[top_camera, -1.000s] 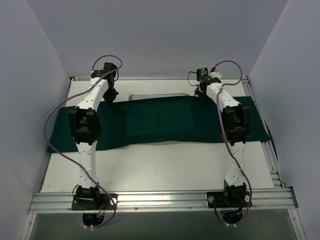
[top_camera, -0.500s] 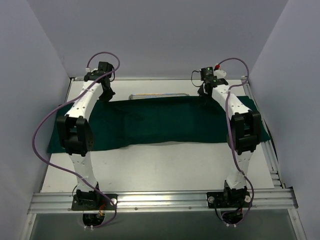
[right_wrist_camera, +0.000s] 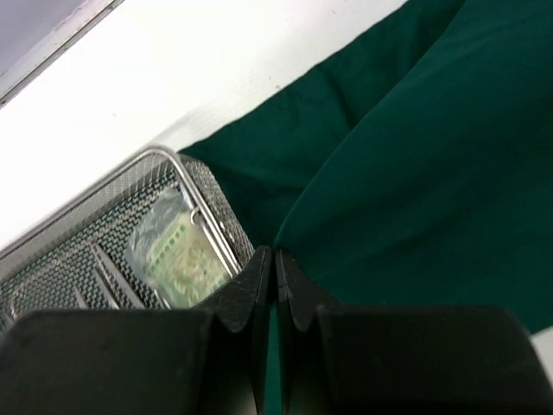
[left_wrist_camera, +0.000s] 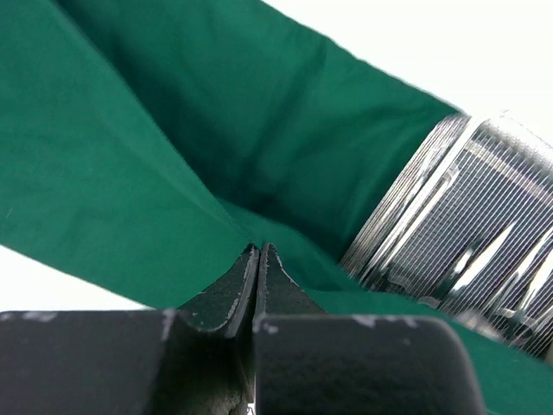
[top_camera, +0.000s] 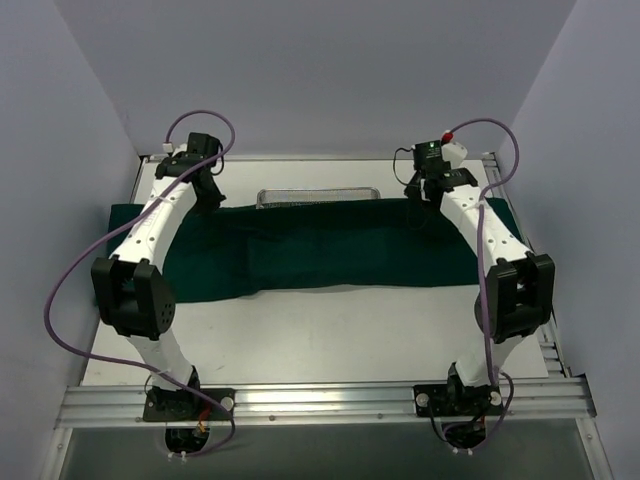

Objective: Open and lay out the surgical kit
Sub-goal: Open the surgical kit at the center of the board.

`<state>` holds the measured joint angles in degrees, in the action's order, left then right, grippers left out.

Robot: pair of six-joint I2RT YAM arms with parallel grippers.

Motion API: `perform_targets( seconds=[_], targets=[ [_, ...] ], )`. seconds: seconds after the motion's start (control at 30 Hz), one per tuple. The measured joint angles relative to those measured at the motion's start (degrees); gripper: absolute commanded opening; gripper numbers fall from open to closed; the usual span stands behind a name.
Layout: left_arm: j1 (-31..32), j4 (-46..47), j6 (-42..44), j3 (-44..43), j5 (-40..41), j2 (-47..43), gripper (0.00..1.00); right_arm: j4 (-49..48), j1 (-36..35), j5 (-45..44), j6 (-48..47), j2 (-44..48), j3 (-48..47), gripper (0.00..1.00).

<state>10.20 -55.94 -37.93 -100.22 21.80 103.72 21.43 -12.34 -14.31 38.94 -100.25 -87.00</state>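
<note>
The dark green cloth wrap (top_camera: 330,245) lies across the table, its far edge lifted at both ends. My left gripper (top_camera: 207,192) is shut on the cloth's far left edge (left_wrist_camera: 155,199). My right gripper (top_camera: 419,205) is shut on the cloth's far right edge (right_wrist_camera: 415,190). The silver wire-mesh tray (top_camera: 315,197) shows behind the cloth's far edge. It also shows in the left wrist view (left_wrist_camera: 467,225) and in the right wrist view (right_wrist_camera: 95,251), where a small clear packet (right_wrist_camera: 177,255) lies inside. The steel instruments cannot be made out.
A metal frame rail (top_camera: 320,398) runs along the near table edge with both arm bases on it. Side rails (top_camera: 545,320) line the right edge. Grey walls close in the left, right and back.
Both grippers have pulled the cloth's far edge toward the near side, uncovering more of the mesh tray. Both arms' elbows have swung outward and down.
</note>
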Motion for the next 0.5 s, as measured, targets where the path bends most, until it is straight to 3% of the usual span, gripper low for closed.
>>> perform_targets(
  seconds=[0.2,0.5],
  targets=[
    [1.5,-3.1,-1.1,12.0,-0.7,-13.4,0.02,3.3,-1.9,-0.6,0.8,16.2,10.4,0.0],
    [2.1,-15.7,-4.9,24.4,-5.1,-48.3,0.02,19.8,-2.3,2.0,4.9,52.1,24.5,0.0]
  ],
)
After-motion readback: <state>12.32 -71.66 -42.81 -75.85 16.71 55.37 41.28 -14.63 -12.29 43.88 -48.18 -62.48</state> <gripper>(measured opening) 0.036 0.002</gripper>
